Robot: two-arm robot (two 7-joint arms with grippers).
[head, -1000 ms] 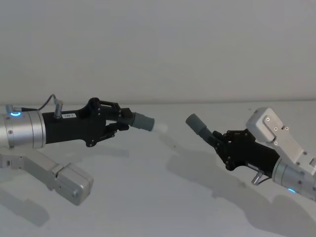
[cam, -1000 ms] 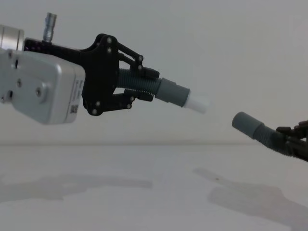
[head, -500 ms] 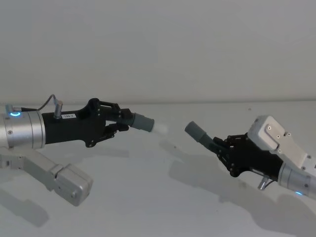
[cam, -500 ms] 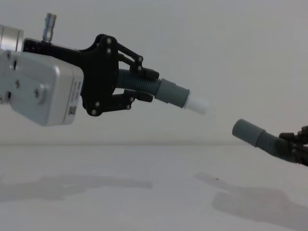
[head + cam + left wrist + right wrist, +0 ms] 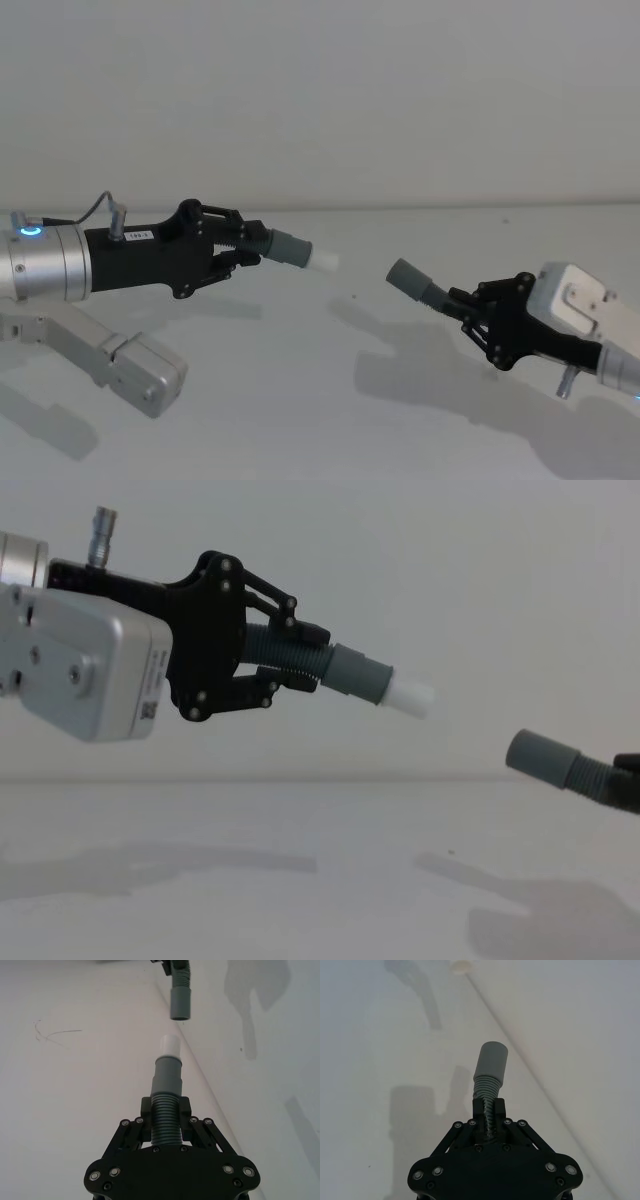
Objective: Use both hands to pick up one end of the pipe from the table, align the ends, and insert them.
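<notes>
1. The right end effector [image 5: 468,304] has drawn back toward the robot's right and sits lower than it did a second ago, nearer the table [image 5: 300,400]; in the head view its arm body has slid toward the right edge.
2. The socket cuff [image 5: 407,276] it holds has moved with it, so the gap to the white tip [image 5: 411,694] is wider now than before.
3. In the chest view that cuff [image 5: 540,757] now lies flatter, closer to level, where earlier it pointed more steeply upward.
4. Its shadow on the table has shifted rightward along with it.
</notes>
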